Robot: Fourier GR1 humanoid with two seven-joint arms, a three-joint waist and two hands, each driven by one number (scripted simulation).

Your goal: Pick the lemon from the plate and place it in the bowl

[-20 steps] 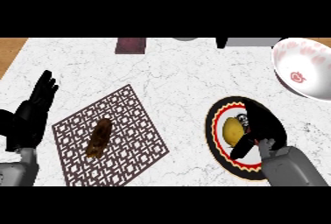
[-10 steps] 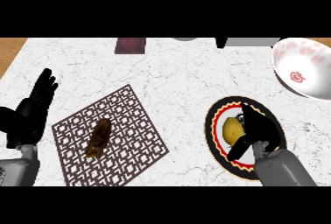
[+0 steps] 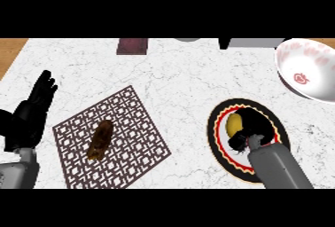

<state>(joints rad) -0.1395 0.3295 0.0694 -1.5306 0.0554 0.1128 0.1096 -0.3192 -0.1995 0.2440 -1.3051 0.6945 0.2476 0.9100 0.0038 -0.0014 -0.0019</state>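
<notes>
- Getting a good hold on the lemon is the step now, I think. The fingers should close all the way round it before the hand lifts, and the lift should go straight up so the lemon does not roll off.
- Near us on the right, the robot's black right hand (image 3: 251,133) is down on the round plate with the black, red and white rim (image 3: 219,116). Its fingers curl over the right side of the small yellow lemon (image 3: 233,123). They look like they touch it, but I cannot tell if they fully wrap it.
- The lemon lies on the plate, just left of those fingers, with its left half showing.
- Near us on the left, the black left hand (image 3: 31,113) rests open with straight fingers and holds nothing.
- Between the hands lies a brown patterned mat (image 3: 131,115) with a brown lumpy food piece (image 3: 100,139) on it.
- Far right sits the white bowl with red marks (image 3: 307,71), tilted, well apart from the plate. The lemon should go up and over its near rim.
</notes>
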